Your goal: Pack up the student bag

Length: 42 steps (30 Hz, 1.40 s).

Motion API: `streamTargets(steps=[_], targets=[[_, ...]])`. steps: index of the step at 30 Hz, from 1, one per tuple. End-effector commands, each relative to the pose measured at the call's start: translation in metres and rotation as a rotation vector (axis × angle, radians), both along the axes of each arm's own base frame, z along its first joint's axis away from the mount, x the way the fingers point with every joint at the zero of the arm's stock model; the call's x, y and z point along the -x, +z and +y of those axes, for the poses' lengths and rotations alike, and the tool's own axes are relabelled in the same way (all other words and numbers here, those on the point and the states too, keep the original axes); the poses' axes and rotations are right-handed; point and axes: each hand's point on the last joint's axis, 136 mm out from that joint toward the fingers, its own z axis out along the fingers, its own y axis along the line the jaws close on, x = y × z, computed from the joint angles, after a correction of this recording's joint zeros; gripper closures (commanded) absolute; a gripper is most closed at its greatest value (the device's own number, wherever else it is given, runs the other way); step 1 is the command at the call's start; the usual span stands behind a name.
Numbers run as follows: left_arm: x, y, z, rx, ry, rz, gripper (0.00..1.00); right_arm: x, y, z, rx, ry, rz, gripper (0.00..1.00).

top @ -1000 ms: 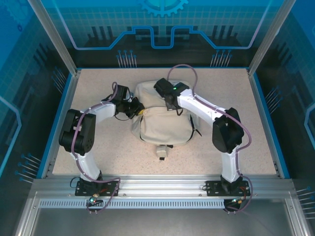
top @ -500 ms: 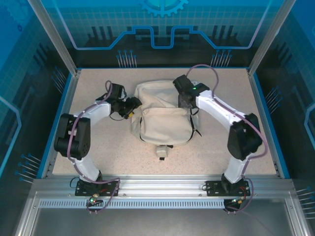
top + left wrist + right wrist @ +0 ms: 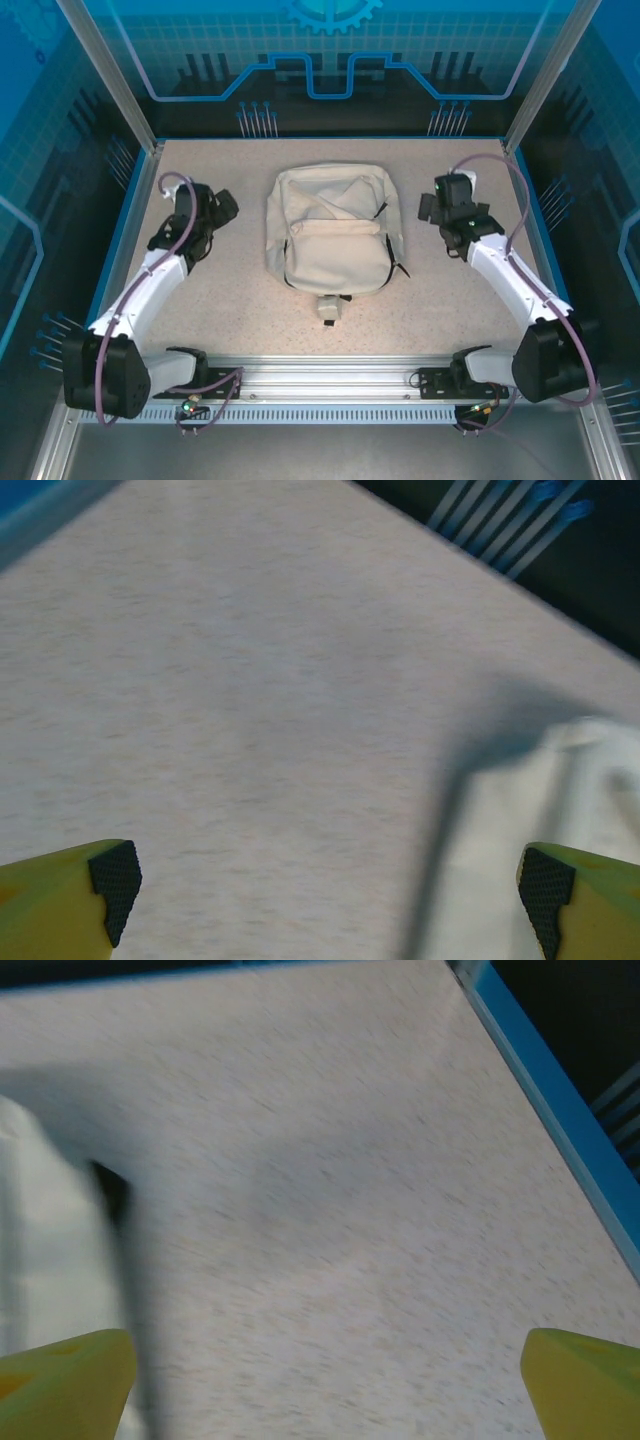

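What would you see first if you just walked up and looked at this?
First, the big cream-white student bag, lying flat in the middle of the speckled table. Next, the left arm and the right arm, one on each side of the bag and apart from it, both with jaws wide open and holding nothing.

The student bag (image 3: 335, 235), a soft cream-white fabric backpack, lies flat in the middle of the speckled bench (image 3: 240, 295), front side up. Its rounded top points toward the far edge. The front pocket (image 3: 335, 258) sits nearer the near edge, where a small white tag (image 3: 328, 308) sticks out. A few thin dark straps (image 3: 397, 266) peek out along its right side.
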Motion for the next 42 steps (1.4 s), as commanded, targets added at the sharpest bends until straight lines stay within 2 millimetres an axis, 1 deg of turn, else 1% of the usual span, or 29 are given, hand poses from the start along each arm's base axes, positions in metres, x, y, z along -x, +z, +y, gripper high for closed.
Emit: streamTargets(steps=[1, 3, 5, 7, 9, 12, 14, 15, 17, 22, 23, 25, 28, 37, 39, 42], targets=[[0.008, -0.002, 0.036, -0.264, 0.076, -0.054, 0.01, -0.005, -0.003, -0.018, 0.058, 0.000, -0.099, 0.00], [0.009, -0.014, 0.037, -0.295, 0.051, -0.056, 0.01, -0.004, -0.023, -0.022, 0.104, 0.020, -0.092, 0.00], [0.004, -0.025, 0.032, -0.324, -0.003, -0.078, 0.01, -0.007, -0.037, -0.020, 0.122, 0.051, -0.105, 0.00], [0.000, -0.035, 0.028, -0.351, -0.042, -0.101, 0.01, -0.011, -0.046, -0.014, 0.121, 0.087, -0.129, 0.00], [-0.007, -0.045, 0.017, -0.348, -0.119, -0.131, 0.01, -0.018, -0.049, -0.007, 0.122, 0.134, -0.171, 0.00], [-0.018, -0.052, -0.004, -0.317, -0.239, -0.211, 0.01, -0.021, -0.047, 0.005, 0.108, 0.214, -0.264, 0.00], [-0.025, -0.050, -0.016, -0.326, -0.313, -0.248, 0.01, -0.021, -0.046, 0.013, 0.094, 0.268, -0.312, 0.00], [-0.026, -0.052, -0.018, -0.332, -0.335, -0.246, 0.01, -0.021, -0.046, 0.016, 0.085, 0.285, -0.330, 0.00], [-0.029, -0.053, -0.020, -0.340, -0.351, -0.283, 0.01, -0.022, -0.050, 0.020, 0.071, 0.320, -0.340, 0.00], [-0.034, -0.074, -0.017, -0.325, -0.349, -0.286, 0.01, -0.024, -0.066, 0.029, 0.066, 0.372, -0.343, 0.00], [-0.035, -0.073, -0.016, -0.327, -0.343, -0.287, 0.01, -0.025, -0.068, 0.030, 0.062, 0.379, -0.340, 0.00], [-0.037, -0.076, -0.006, -0.333, -0.290, -0.255, 0.01, -0.028, -0.074, 0.031, 0.061, 0.384, -0.332, 0.00], [-0.036, -0.075, -0.004, -0.331, -0.274, -0.257, 0.01, -0.031, -0.082, 0.030, 0.060, 0.377, -0.308, 0.00], [-0.038, -0.076, -0.009, -0.326, -0.309, -0.254, 0.01, -0.033, -0.082, 0.027, 0.045, 0.366, -0.304, 0.00], [-0.039, -0.076, -0.014, -0.316, -0.339, -0.253, 0.01, -0.033, -0.082, 0.026, 0.045, 0.365, -0.302, 0.00], [-0.039, -0.077, -0.014, -0.313, -0.344, -0.253, 0.01, -0.033, -0.082, 0.026, 0.043, 0.364, -0.303, 0.00]])
